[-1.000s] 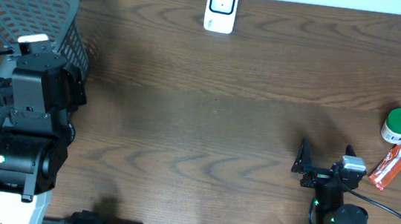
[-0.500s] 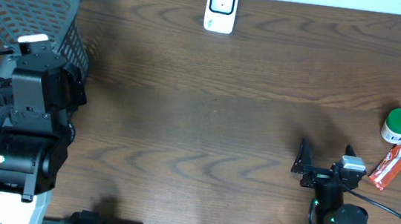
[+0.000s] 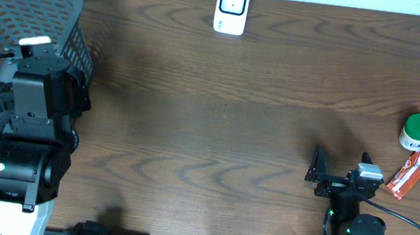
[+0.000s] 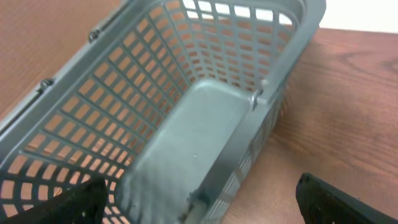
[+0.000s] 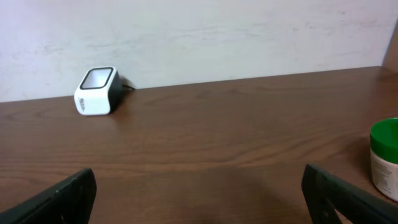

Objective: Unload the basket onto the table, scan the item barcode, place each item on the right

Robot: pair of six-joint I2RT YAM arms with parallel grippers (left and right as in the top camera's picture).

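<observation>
Overhead, grey plastic mesh basket [image 3: 18, 11] far L, white barcode scanner [image 3: 232, 8] top centre, green-lidded white jar [image 3: 417, 130] by red packet [image 3: 409, 174] at R edge, L wrist, left gripper [image 4: 202, 200] wide apart, empty, over basket, R wrist, right gripper [image 5: 200, 194] wide apart, empty

A white scanner [image 5: 96, 91] sits near the far edge of the table [image 5: 205, 155], a green-capped jar [image 5: 385, 155] farther from that edge, dark fingers [image 5: 68, 194] spread wide.
</observation>
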